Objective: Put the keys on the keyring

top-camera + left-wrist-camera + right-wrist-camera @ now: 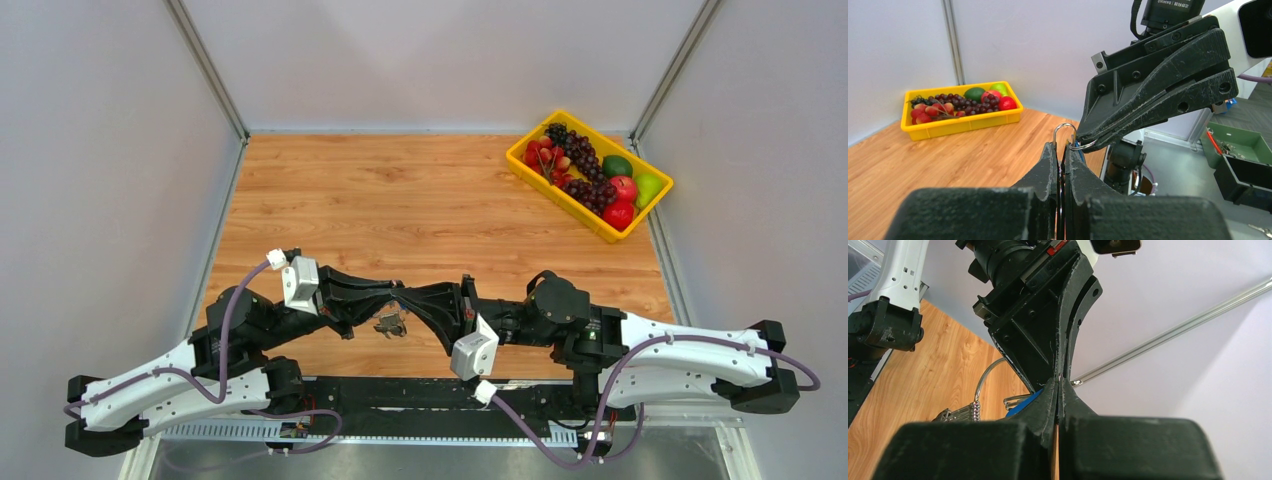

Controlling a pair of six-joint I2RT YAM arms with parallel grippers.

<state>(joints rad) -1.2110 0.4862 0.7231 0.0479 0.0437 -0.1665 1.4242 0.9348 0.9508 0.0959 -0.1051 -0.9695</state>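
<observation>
My two grippers meet tip to tip above the near middle of the table. The left gripper (388,292) (1063,146) is shut on the keyring (1064,131), whose silver wire arch sticks up from between its fingers. The right gripper (410,298) (1058,381) is shut, a thin glint of metal pinched at its tips, with a blue-tagged key (1023,402) right beside them. In the left wrist view the right fingertips (1098,137) clamp a small silver ring (1088,146) next to the arch. A bunch of keys (390,325) (955,414) dangles below on a curved wire (985,375).
A yellow tray (520,158) (963,122) of fruit sits at the far right corner of the wooden table. White walls with metal posts enclose the table. The arms' black base rail (420,395) runs along the near edge.
</observation>
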